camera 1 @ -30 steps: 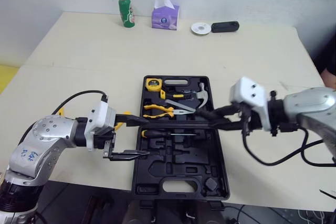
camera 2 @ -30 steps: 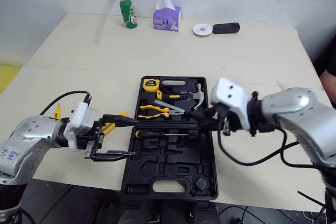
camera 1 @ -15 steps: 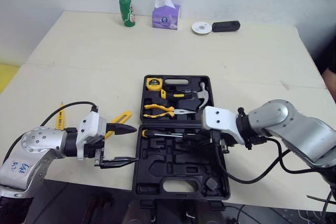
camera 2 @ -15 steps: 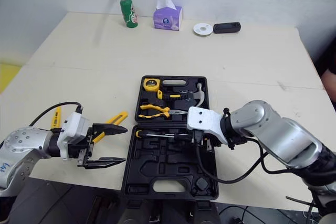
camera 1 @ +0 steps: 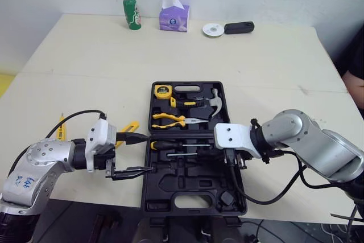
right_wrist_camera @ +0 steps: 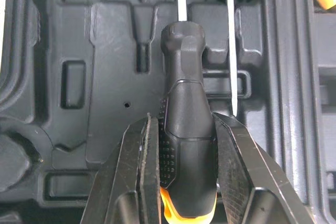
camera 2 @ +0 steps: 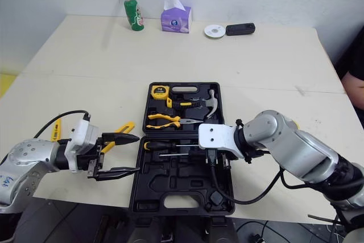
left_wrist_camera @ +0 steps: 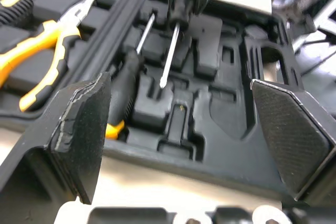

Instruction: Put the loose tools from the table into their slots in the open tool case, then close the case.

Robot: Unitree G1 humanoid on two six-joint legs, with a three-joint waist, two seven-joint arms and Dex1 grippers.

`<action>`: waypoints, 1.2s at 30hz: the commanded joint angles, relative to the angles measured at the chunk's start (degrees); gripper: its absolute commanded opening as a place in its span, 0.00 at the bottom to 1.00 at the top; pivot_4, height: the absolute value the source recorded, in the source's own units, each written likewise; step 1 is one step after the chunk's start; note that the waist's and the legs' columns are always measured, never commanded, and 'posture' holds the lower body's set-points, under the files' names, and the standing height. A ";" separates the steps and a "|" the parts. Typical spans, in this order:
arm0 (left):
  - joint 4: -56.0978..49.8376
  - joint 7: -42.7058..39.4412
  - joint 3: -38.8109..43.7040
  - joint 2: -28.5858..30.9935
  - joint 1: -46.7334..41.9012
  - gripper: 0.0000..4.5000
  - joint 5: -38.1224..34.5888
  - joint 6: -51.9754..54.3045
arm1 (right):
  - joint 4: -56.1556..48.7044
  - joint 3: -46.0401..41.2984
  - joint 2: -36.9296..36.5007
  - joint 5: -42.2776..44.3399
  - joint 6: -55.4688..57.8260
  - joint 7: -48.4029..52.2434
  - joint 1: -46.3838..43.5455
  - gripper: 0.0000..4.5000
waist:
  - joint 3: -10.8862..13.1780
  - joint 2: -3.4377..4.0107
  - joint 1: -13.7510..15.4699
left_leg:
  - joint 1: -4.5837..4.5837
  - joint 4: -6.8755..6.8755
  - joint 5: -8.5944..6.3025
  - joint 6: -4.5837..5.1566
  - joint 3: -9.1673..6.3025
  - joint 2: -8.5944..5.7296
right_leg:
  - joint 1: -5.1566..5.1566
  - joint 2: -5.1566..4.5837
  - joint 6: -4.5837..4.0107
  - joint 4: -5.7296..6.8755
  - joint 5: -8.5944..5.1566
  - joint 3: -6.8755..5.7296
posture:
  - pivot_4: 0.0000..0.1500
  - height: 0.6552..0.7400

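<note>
Tool case lies open mid-surface, lid half toward 12 o'clock, tray half toward 6. Right end effector is clamped tight on the black handle of a screwdriver (orange butt end showing between the fingers), over the tray half, handle at 3 o'clock and shaft pointing to 9. It runs parallel to a second screwdriver lying in its slot just on the 12 o'clock side. Can't tell if the held one touches the foam. Left end effector is spread wide with nothing in it, sitting at the case's 9 o'clock edge, fingers aimed at the tray. One loose yellow tool lies on the surface just beside that end effector's upper finger, a second yellow piece farther out toward 9. Pliers, hammer and tape measure sit in the lid half.
</note>
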 commanded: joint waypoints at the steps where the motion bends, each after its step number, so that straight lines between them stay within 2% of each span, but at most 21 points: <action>1: -1.72 0.46 1.13 0.26 -0.71 1.00 -1.42 0.78 | -0.05 0.38 0.49 -2.65 -1.63 0.95 -1.11 0.23 | 0.00 0.00 -0.05 | 0.00 0.00 0.00 0.00 0.00 0.00 | 0.00 0.01 0.00 0.06 0.00 0.00 | 1.00 1.00; 18: -2.03 -0.53 0.67 1.59 0.89 1.00 -0.73 0.65 | -3.07 3.19 3.10 -5.97 6.74 1.38 -1.78 0.23 | -0.01 -0.01 -0.05 | 0.02 0.05 0.01 -0.01 0.00 0.00 | 0.00 0.00 -0.01 0.13 0.00 0.00 | 1.00 1.00; 36: -1.28 -0.82 0.48 1.18 1.20 1.00 0.37 -0.10 | -2.04 2.93 5.05 -6.10 8.83 0.00 -2.48 0.23 | -0.01 -0.02 -0.12 | 0.02 0.06 0.01 -0.01 0.00 0.00 | 0.00 0.00 -0.01 0.14 0.00 0.01 | 1.00 1.00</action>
